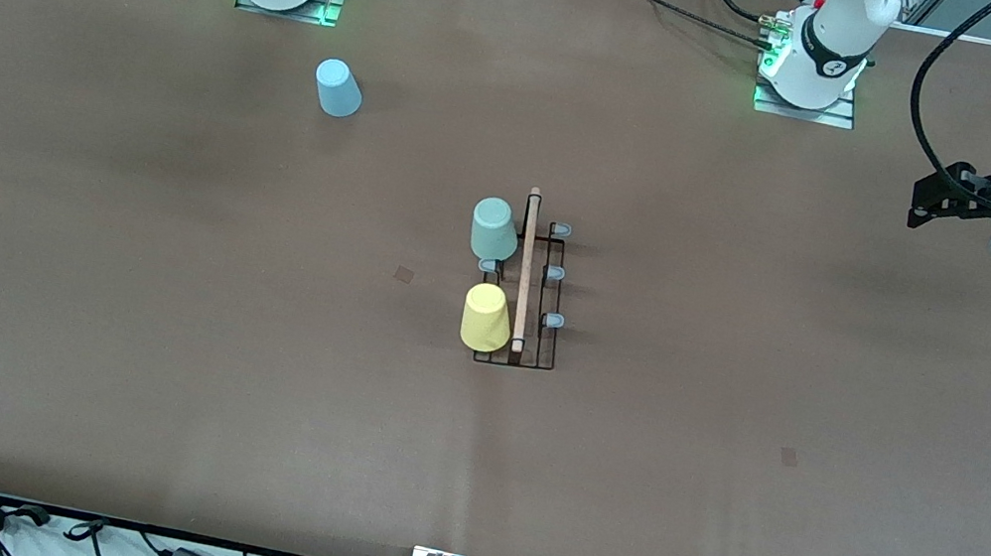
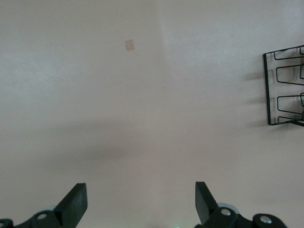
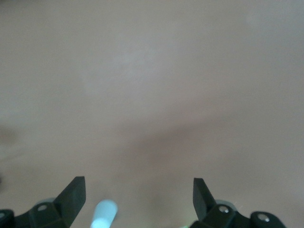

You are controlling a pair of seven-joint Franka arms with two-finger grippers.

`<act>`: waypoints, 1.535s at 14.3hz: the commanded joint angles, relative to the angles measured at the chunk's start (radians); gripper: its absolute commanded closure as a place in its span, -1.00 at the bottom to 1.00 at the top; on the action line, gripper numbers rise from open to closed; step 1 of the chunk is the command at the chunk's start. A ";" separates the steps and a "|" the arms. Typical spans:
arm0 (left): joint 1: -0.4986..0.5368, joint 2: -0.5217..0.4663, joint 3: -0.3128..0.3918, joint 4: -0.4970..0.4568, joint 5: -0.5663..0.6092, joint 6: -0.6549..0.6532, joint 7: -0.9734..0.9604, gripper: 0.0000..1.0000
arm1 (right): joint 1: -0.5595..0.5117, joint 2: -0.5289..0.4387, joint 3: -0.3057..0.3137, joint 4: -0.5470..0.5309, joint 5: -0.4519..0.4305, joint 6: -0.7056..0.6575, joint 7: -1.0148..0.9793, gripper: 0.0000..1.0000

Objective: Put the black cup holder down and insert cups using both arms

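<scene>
Starting nearest the front camera, we see the rack [image 1: 525, 295] standing mid-table [image 1: 139, 359], its wooden rod [image 1: 525, 268] running along the top. The yellow cup [image 1: 485, 318] sits upside down on the peg at the rack's nearest end, on the side toward the right arm. The green cup [image 1: 494, 228] sits upside down on a peg farther along that same side, with a bare peg between the two. Three bare pegs line the side toward the left arm. Farther still, the blue cup [image 1: 339, 88] lies alone on the table, well apart from the rack, near the right arm's base.

We see the left end effector [image 2: 141, 202] released, waiting over the left arm's end of the table, a corner of the rack showing in its wrist view. The right end effector [image 3: 138, 195] is also released over bare table.
</scene>
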 commanded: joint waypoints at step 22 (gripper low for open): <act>0.002 0.011 -0.005 0.029 0.009 -0.020 0.002 -1.00 | 0.017 0.030 0.005 0.033 -0.014 0.032 -0.161 -1.00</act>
